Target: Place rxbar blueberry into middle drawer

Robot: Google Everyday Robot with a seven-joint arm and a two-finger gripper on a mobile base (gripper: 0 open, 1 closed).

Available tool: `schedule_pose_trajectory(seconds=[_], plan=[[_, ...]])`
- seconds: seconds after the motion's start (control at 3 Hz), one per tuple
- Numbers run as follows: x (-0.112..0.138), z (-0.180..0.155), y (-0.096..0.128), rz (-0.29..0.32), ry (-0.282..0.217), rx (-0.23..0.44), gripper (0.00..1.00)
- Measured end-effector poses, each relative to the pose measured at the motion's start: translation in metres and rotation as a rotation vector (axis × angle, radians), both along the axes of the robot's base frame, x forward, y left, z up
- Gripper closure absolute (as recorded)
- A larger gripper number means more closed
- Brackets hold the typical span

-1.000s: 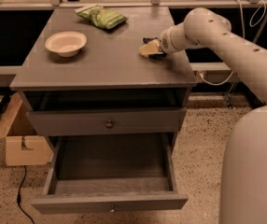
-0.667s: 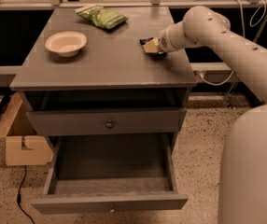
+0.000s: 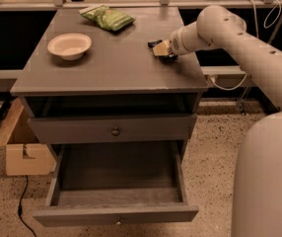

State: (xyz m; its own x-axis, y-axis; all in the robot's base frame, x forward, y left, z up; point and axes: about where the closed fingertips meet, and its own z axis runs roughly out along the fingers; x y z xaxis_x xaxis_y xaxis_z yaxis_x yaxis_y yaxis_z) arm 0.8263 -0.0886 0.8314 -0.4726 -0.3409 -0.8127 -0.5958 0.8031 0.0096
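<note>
My gripper (image 3: 161, 49) is low over the right rear part of the grey cabinet top (image 3: 116, 63), at the end of the white arm (image 3: 229, 31). A small dark flat thing, the rxbar blueberry (image 3: 153, 44), shows at the gripper's left tip, mostly hidden by it. I cannot tell whether it is held or lying on the top. The middle drawer (image 3: 116, 169) is pulled out at the bottom front, and its grey floor is bare.
A white bowl (image 3: 69, 45) sits on the left of the top. A green snack bag (image 3: 107, 17) lies at the back. A closed drawer front with a dark knob (image 3: 115, 131) is above the open drawer. A cardboard box (image 3: 25, 157) stands on the floor at left.
The gripper has closed, and the dark bar still shows at its left tip. Nothing else has moved.
</note>
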Motion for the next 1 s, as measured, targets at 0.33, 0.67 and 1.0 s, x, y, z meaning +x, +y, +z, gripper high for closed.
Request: schedule_pose_trajectory(seconds=[0.33,0.67,1.0], plan=[[-0.009,0.014,0.006,0.068,-0.034,0.041,1.0],[-0.044,0.054,-0.007,0.19,-0.093,0.198,1.0],[-0.084,0.092,0.003,0.378,-0.18,0.316,1.0]])
